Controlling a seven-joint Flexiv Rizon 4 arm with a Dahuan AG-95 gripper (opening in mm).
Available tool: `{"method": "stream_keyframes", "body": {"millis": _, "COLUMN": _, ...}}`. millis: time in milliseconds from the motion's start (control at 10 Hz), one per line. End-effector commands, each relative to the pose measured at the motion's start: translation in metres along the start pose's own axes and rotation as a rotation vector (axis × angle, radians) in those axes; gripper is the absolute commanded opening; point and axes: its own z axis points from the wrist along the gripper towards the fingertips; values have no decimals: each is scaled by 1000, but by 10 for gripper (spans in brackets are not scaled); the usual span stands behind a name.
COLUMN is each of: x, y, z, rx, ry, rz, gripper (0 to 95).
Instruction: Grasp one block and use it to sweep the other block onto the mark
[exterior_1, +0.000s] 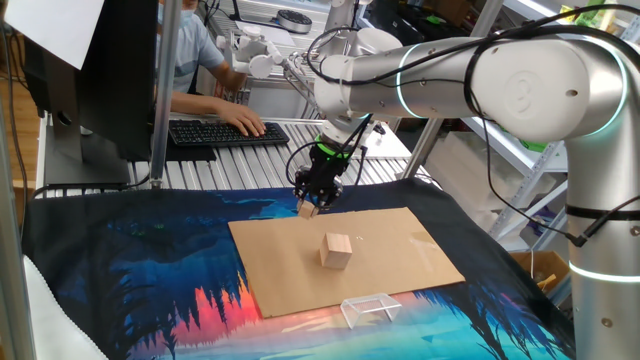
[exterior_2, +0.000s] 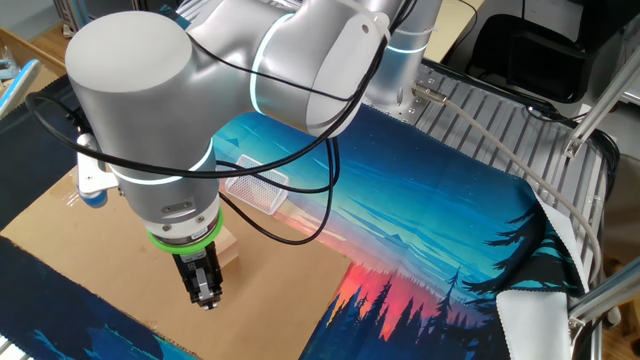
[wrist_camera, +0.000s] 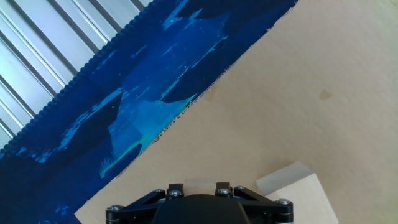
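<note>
The tool (exterior_1: 308, 208) pinches the small block (exterior_1: 306, 210) at the cardboard sheet's (exterior_1: 400, 250) edge.

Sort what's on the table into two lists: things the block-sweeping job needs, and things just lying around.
Job:
- gripper, shut on the small block
- larger cube
- cardboard sheet; a faint dark spot on it may be the mark

Lying about:
- clear plastic frame
- printed blue cloth
- keyboard, behind the table
</note>
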Motion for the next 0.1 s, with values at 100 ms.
{"method": "stream_keyframes", "body": {"millis": 100, "x": 0, "y": 0, "z": 0, "rx": 0, "ry": 1, "rz": 0, "gripper": 190}}
